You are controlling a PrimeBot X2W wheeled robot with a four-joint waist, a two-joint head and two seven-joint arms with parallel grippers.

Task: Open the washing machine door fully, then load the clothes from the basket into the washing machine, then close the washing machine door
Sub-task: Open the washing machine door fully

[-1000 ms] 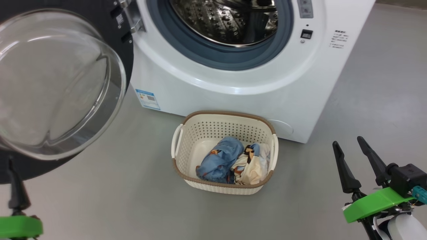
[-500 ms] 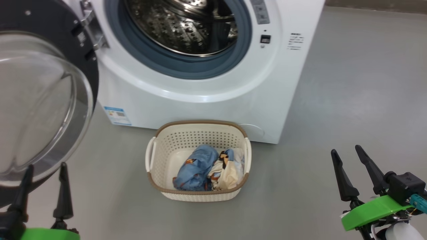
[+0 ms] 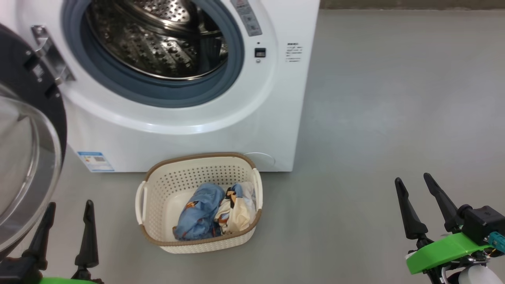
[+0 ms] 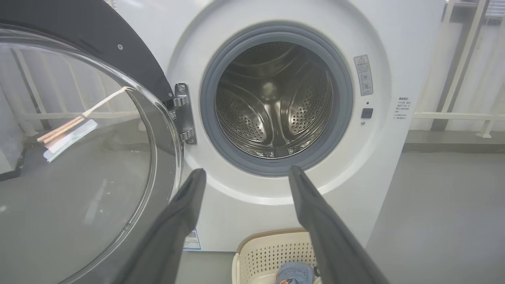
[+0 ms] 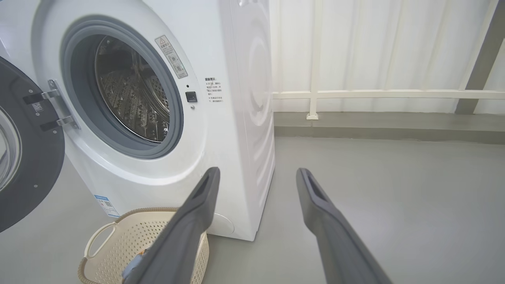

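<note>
The white washing machine (image 3: 189,130) stands with its black glass-fronted door (image 3: 27,157) swung open to the left, baring the steel drum (image 3: 158,39). On the floor in front of it sits the cream basket (image 3: 159,189), with the clothes (image 3: 215,211), one light blue and one cream printed, bunched at its right side. My left gripper (image 3: 70,207) hangs open at the lower left, beside the door and left of the basket. My right gripper (image 3: 413,182) hangs open at the lower right, well clear of the basket. The left wrist view faces the drum (image 4: 274,100) and door (image 4: 79,157).
Grey floor (image 3: 375,118) stretches to the right of the machine. In the right wrist view a white railing (image 5: 386,94) and curtain run behind the machine (image 5: 236,98), with the basket (image 5: 138,236) at the lower left.
The head camera has swung to the right, so machine, door and basket sit further left in the picture. My left gripper has come fully into view; both grippers stay open.
</note>
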